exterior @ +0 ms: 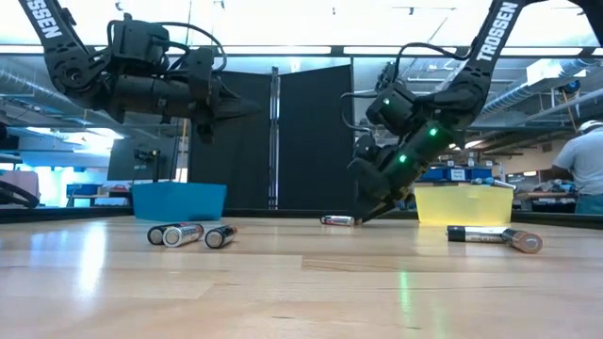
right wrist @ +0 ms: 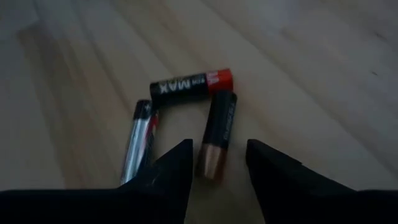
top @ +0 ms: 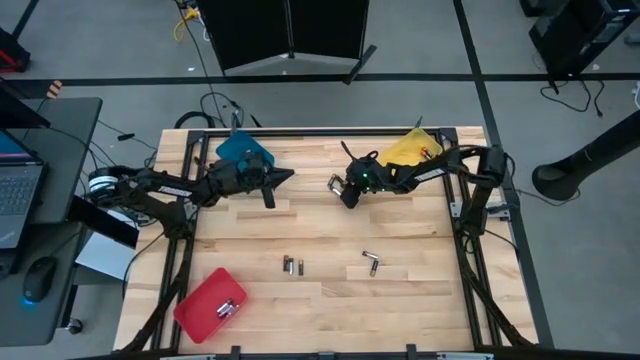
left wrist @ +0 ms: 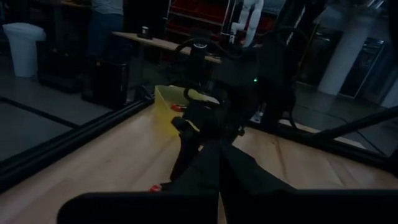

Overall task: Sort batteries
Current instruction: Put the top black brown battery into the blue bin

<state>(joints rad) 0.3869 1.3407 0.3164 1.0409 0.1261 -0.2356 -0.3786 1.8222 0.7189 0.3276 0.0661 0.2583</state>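
Three batteries lie together on the table by my right gripper (top: 341, 192): a black-and-red one (right wrist: 191, 86), a silvery one (right wrist: 138, 140) and a dark one with a copper end (right wrist: 217, 134). My right gripper (right wrist: 217, 167) slants down, open, its fingertips low over the table on either side of the copper end without touching it. More batteries lie nearer the front edge, a group of three and a pair. My left gripper (top: 285, 177) is shut, empty and level, high above the table (exterior: 236, 108) beside the blue tray (top: 245, 150).
A yellow tray (top: 410, 148) stands at the far right behind my right arm. A red tray (top: 210, 305) with batteries in it sits at the near left corner. Bare wood lies between the two arms and the front batteries. A person (exterior: 589, 160) stands in the room beyond.
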